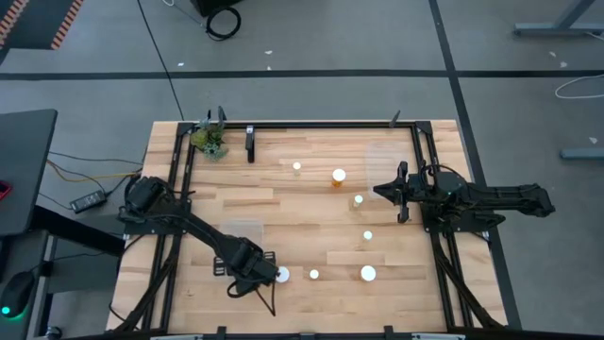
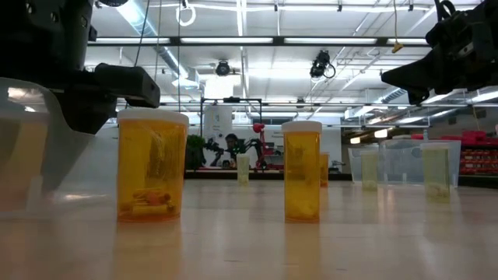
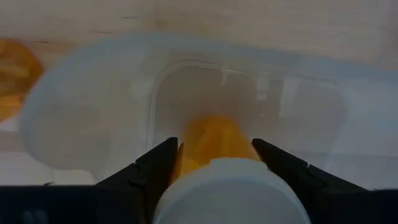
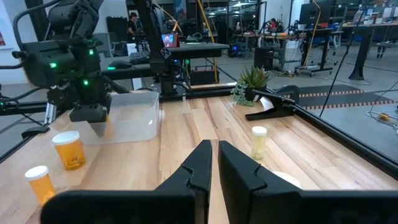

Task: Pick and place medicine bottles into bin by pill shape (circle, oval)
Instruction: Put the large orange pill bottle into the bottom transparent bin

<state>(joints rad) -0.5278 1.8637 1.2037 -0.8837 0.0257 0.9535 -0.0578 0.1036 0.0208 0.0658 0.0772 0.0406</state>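
near the front edge of the table (image 1: 283, 212), the left gripper (image 1: 267, 275) is clamped on a medicine bottle (image 3: 214, 146), its fingers (image 3: 158, 163) pressing both sides of the amber body just below the white cap. the held bottle is inside a clear plastic bin (image 3: 93, 106). the right gripper (image 4: 212, 163) waits at the table's right side with its fingers together, holding nothing. other bottles (image 1: 339, 176) stand upright and apart across the middle of the table. a green plant (image 1: 209, 140) sits at the far left corner.
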